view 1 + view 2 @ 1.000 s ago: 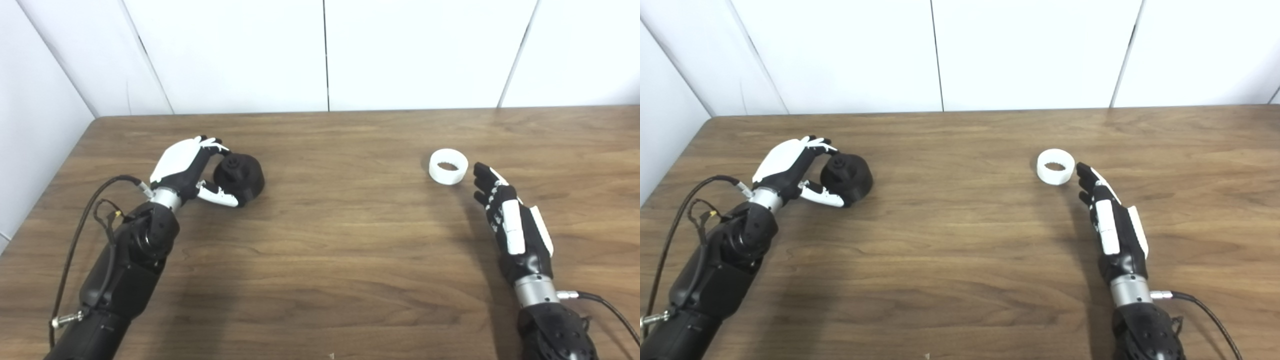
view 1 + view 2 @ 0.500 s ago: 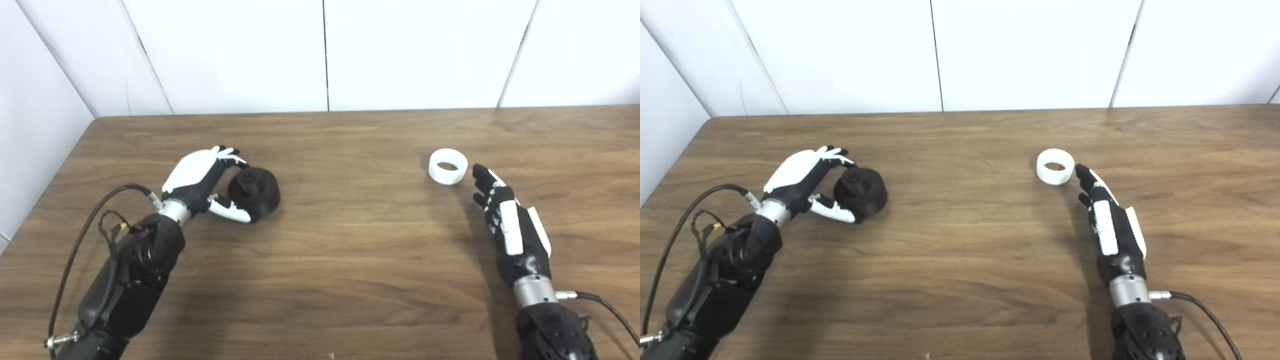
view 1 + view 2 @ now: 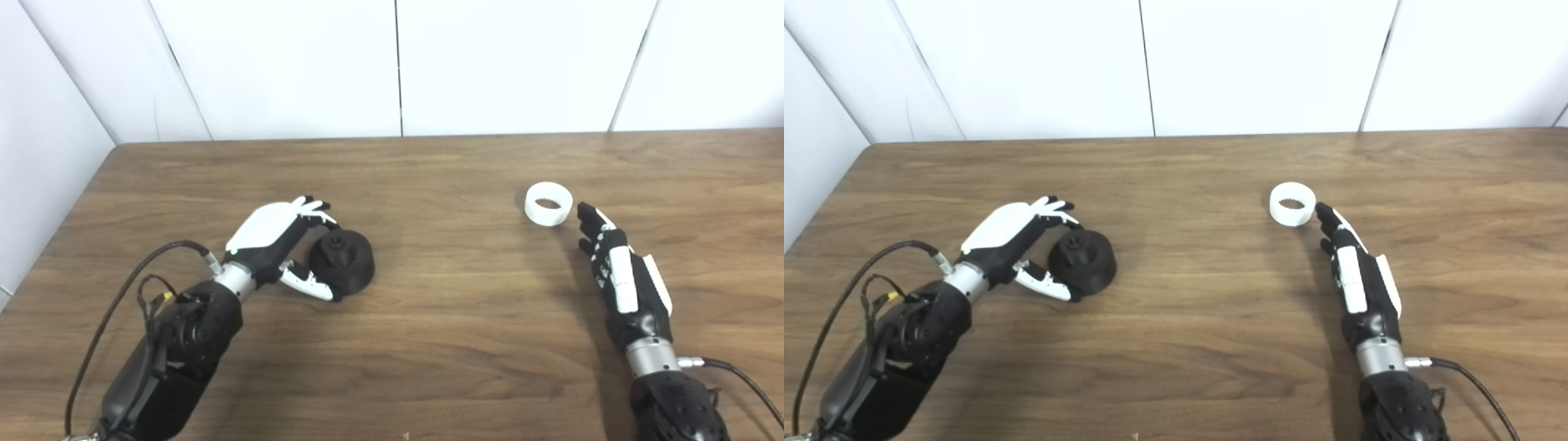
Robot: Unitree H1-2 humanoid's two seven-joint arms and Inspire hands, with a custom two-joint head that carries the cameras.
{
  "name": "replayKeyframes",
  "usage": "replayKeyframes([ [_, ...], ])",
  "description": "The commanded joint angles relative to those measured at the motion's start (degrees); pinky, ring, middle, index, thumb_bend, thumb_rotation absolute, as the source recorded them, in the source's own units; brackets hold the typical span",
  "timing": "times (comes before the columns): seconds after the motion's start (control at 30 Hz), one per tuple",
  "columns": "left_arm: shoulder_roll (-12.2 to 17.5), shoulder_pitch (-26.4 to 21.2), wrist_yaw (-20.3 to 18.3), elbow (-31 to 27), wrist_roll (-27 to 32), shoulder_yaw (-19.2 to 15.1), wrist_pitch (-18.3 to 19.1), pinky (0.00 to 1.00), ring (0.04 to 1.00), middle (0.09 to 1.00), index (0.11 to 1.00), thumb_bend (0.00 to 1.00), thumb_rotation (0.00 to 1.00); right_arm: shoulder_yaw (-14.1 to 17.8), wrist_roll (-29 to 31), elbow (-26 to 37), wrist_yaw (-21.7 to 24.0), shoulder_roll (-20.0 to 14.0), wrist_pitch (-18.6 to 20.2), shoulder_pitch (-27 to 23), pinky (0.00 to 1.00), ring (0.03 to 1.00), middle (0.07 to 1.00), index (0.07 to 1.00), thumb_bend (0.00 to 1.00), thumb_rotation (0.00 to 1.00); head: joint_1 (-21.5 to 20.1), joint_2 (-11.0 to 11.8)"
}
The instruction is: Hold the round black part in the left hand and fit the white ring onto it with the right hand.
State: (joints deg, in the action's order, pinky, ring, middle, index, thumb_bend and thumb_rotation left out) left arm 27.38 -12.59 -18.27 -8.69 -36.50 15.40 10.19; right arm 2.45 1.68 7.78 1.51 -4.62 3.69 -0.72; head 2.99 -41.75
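The round black part (image 3: 344, 266), a squat disc with a knob on top, rests on the wooden table (image 3: 441, 318) left of centre. My left hand (image 3: 274, 237) is shut on it, fingers over its far side and the thumb along its near side. The white ring (image 3: 549, 204) lies flat on the table at the right, its hole facing up. My right hand (image 3: 620, 278) lies just right of and nearer than the ring. It is open with its fingers stretched out, and the fingertips (image 3: 583, 211) sit close to the ring's rim, holding nothing.
White wall panels (image 3: 398, 67) close off the table's far edge and left side. A black cable (image 3: 131, 275) loops off the left forearm, and another leaves the right wrist (image 3: 732, 367).
My left hand has slid the black part to the right and nearer along the table. The right hand stayed practically in place; the ring has not moved.
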Motion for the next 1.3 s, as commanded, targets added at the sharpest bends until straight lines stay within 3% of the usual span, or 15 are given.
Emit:
replayKeyframes([
  [0.0, 0.1, -0.9, -0.1, -3.2, -0.5, 0.3, -1.7, 0.97, 1.000, 0.949, 0.641, 0.84, 0.31, -0.2, -0.1, 2.7, -0.2, 0.5, -0.5, -1.0, 0.95, 0.961, 0.933, 0.889, 0.69, 1.00, 0.0, 0.1],
  [0.17, -1.1, 0.7, -0.9, -5.4, -0.4, 1.5, -2.7, 0.91, 1.000, 0.951, 0.640, 0.84, 0.31, -0.3, -0.1, 3.1, -0.1, 0.6, -0.4, -0.9, 0.95, 0.963, 0.933, 0.892, 0.68, 1.00, -0.2, -0.2],
  [0.6, -3.9, 4.5, -1.6, -9.0, -2.9, 5.1, -7.9, 0.99, 1.000, 0.949, 0.634, 0.83, 0.31, -0.2, -0.3, 3.4, -0.3, 0.7, -0.3, -0.7, 0.96, 0.968, 0.933, 0.890, 0.69, 1.00, -0.5, -0.5],
  [1.27, -5.3, 6.5, -4.8, -12.6, -5.1, 5.8, -7.7, 1.00, 1.000, 0.949, 0.633, 0.83, 0.35, 0.7, 0.5, 3.6, 0.2, -0.3, -0.3, -1.6, 0.94, 0.956, 0.921, 0.883, 0.70, 1.00, -0.2, -1.2],
])
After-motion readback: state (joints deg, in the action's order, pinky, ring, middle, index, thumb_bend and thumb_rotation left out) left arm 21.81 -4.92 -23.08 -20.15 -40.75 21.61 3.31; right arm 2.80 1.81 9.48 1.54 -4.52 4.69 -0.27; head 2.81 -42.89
